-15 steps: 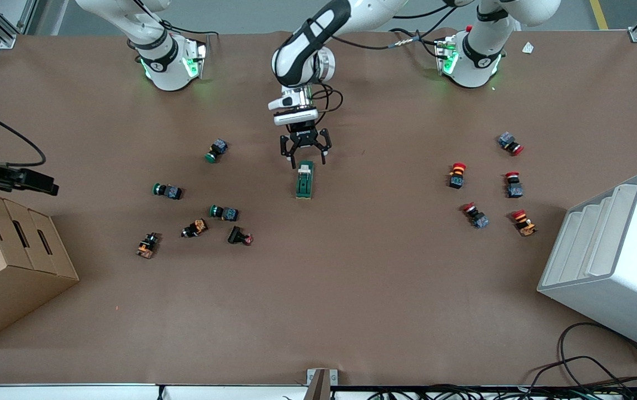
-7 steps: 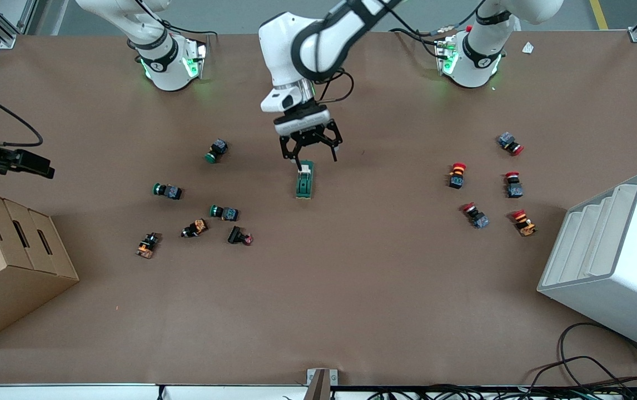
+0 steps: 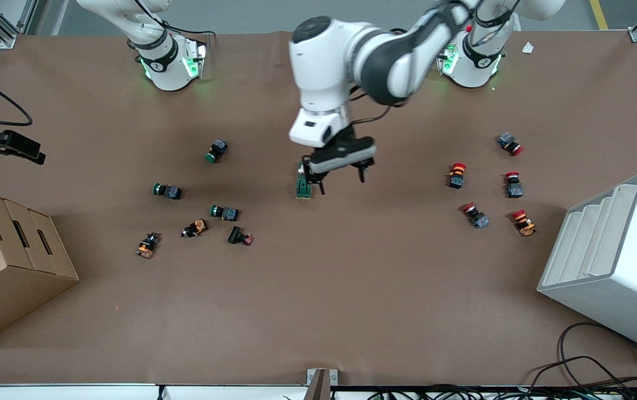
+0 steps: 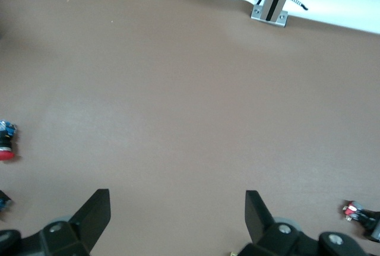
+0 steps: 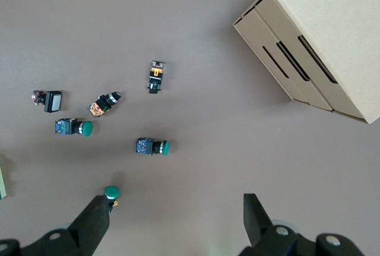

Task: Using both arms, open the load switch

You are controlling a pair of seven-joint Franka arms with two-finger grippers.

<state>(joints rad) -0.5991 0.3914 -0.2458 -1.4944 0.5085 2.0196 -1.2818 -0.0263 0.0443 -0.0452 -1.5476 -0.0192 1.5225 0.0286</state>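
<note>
The load switch (image 3: 302, 188), a dark green oblong block with a white lever piece, lies mid-table, its farther end hidden under the left hand. My left gripper (image 3: 341, 181) hangs open high above the table. One finger (image 3: 318, 186) only looks close beside the switch in the front view, on the side toward the left arm's end. In the left wrist view the left gripper (image 4: 176, 208) has bare brown table between its fingers and the switch is out of view. My right gripper (image 3: 34, 153) waits open, high over the table edge at the right arm's end; the right wrist view shows the right gripper (image 5: 176, 214) with nothing in it.
Green and orange push buttons (image 3: 224, 212) lie scattered toward the right arm's end, also the green push buttons (image 5: 153, 147). Red push buttons (image 3: 475, 215) lie toward the left arm's end. A cardboard box (image 3: 13, 250) and a white stepped bin (image 3: 613, 261) stand at the table's ends.
The left arm swung and turned its wrist, lifting its open gripper from the switch's farther end high up and away from it. The right gripper drifted slightly toward the robots' bases.
</note>
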